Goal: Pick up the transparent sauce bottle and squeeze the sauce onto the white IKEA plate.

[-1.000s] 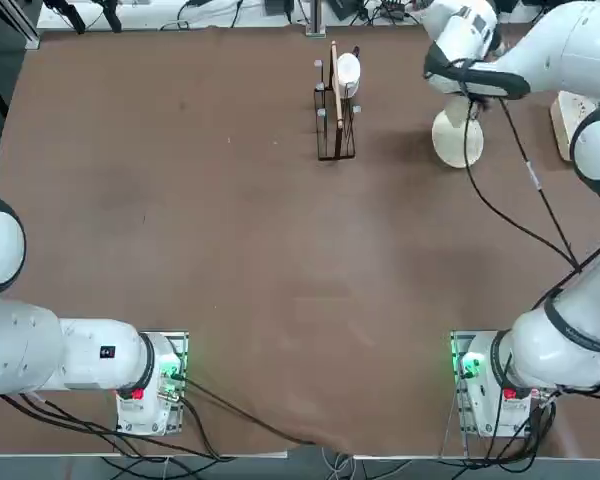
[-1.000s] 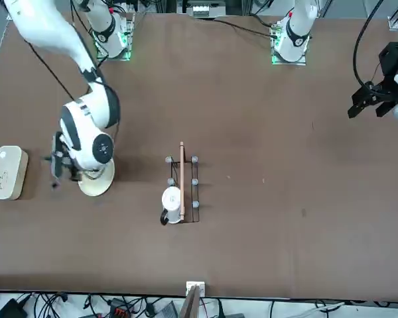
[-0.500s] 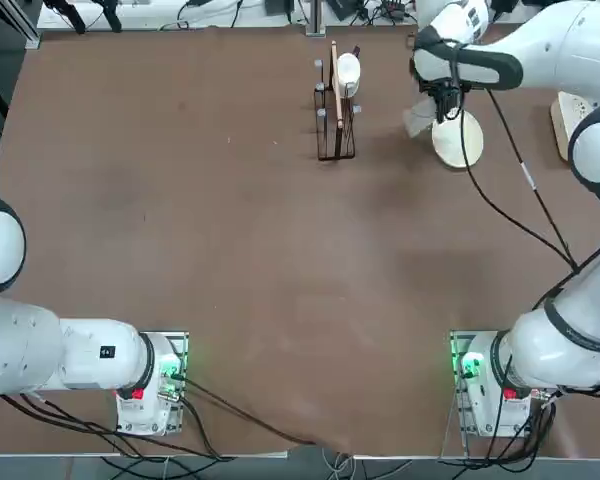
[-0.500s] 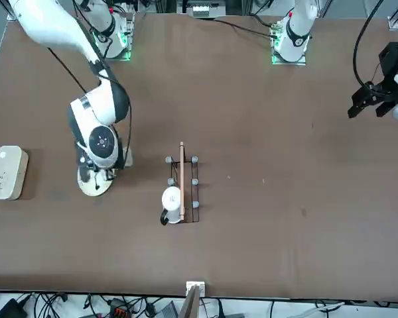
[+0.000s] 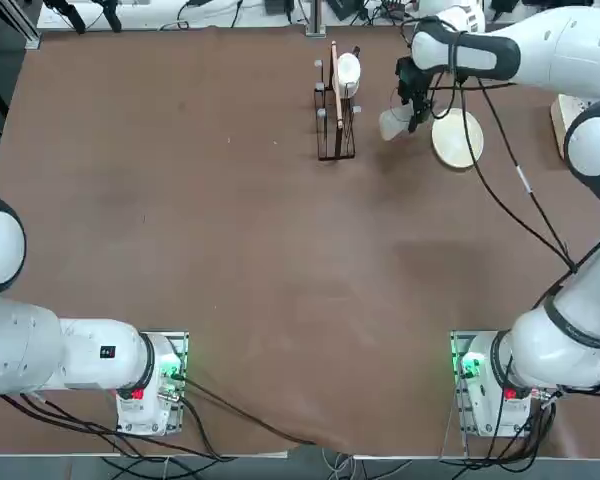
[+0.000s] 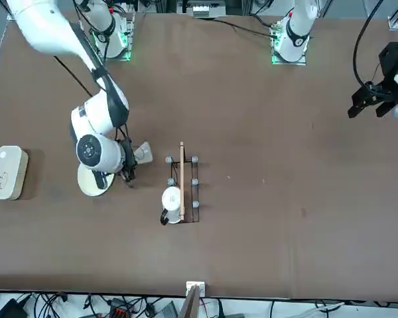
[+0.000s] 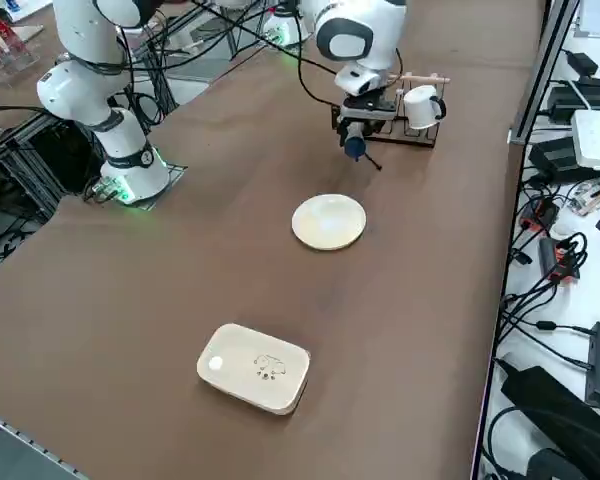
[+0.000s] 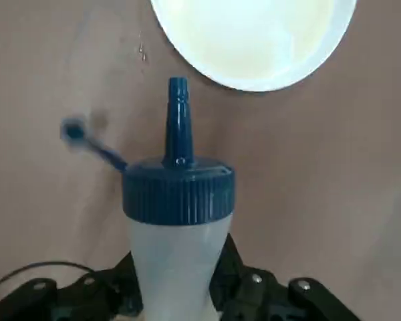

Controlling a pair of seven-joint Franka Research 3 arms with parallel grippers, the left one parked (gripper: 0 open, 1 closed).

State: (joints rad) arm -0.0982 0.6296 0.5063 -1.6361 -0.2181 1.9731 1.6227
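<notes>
Right gripper [image 8: 177, 294]: clamping transparent sauce bottle [image 8: 177, 227], tilted, nozzle aiming twd white IKEA plate [image 8: 254, 40]; tip hanging just short of rim.

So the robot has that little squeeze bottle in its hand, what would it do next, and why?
Probably carry the bottle sideways until its nozzle is over the plate. The right hand is shut on the transparent sauce bottle, tipped over with its blue nozzle aimed toward the white IKEA plate, but in the top view the bottle hangs beside the plate, toward the wire rack. Squeezing now would likely hit the table.
</notes>
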